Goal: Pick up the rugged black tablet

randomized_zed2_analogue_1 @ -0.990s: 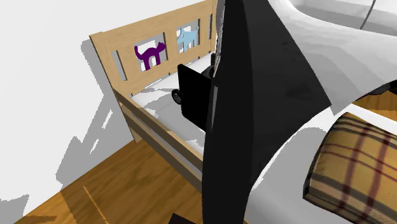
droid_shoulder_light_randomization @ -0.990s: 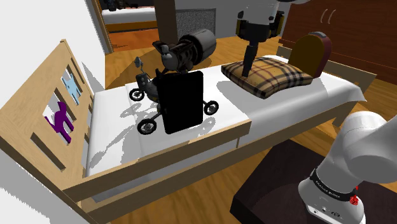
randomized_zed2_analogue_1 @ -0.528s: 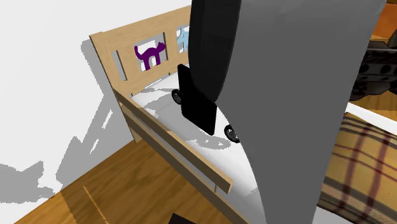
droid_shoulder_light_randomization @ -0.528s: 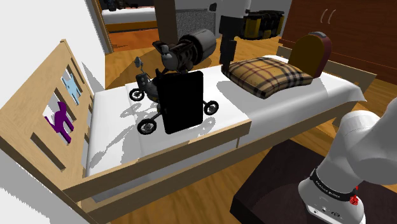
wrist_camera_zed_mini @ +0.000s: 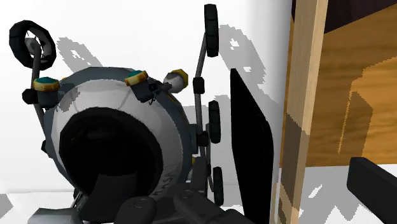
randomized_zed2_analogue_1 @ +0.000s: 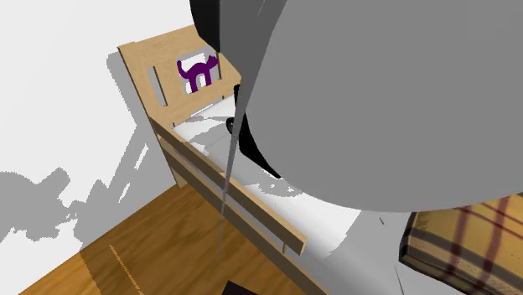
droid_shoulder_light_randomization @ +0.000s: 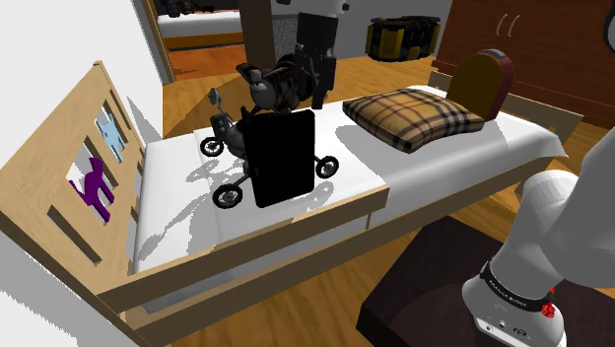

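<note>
Gripper (droid_shoulder_light_randomization: 320, 99): black, hanging over the bed above the round body of the wheeled machine (droid_shoulder_light_randomization: 279, 89), pointing down, touching nothing.
Fingers: one black finger (wrist_camera_zed_mini: 374, 188) entering far from the middle, nothing meeting at the middle, so standing apart with nothing clasped (the second finger not made out).
Tablet (droid_shoulder_light_randomization: 283, 158): plain black slab, upright and taller than wide, on the white mattress (droid_shoulder_light_randomization: 177, 212), its back against the wheeled machine; in the shoulder view lower than the gripper and nearer to the camera, clearly apart from it.
Tablet along the hand: seen from its thin edge, between the wheeled machine and the wooden side rail (wrist_camera_zed_mini: 305, 114), just beside both.
Wheeled machine: grey and white barrel body with a dark round front, thin struts and small black wheels spread on the mattress around the tablet.
Pillow (droid_shoulder_light_randomization: 414, 116): plaid in tan and dark lines, on the mattress toward the shoulder view's right, well apart from the tablet.
End board (droid_shoulder_light_randomization: 59, 187): light wood with cut-outs, a purple cat figure (droid_shoulder_light_randomization: 94, 187) in one of them.
Arm (droid_shoulder_light_randomization: 552, 237): white, rising from the dark stand (droid_shoulder_light_randomization: 424, 296) at the shoulder view's lower right; a large grey shape close to the lens in the second exterior view.
Floor (droid_shoulder_light_randomization: 325, 286): wood, beside the bed.
</note>
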You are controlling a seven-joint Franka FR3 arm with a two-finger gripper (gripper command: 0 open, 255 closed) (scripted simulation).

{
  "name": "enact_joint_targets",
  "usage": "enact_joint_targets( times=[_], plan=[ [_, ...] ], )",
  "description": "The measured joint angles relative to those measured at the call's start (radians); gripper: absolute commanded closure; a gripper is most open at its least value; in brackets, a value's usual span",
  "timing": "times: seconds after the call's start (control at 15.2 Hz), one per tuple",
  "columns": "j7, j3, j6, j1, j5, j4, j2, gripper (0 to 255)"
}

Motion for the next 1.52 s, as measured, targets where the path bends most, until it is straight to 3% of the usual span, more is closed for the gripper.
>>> enact_joint_targets(
  times=[0.53, 0.59, 1.25, 1.52],
  plan=[
    [-0.037, 0.006, 0.098, 0.007, 0.003, -0.103, -0.007, 0],
    [-0.037, 0.007, 0.104, 0.008, 0.003, -0.109, -0.007, 255],
    [-0.038, 0.007, 0.11, 0.008, 0.004, -0.114, -0.007, 255],
    [-0.035, 0.005, 0.069, 0.007, 0.003, -0.063, 0.004, 255]
  ],
)
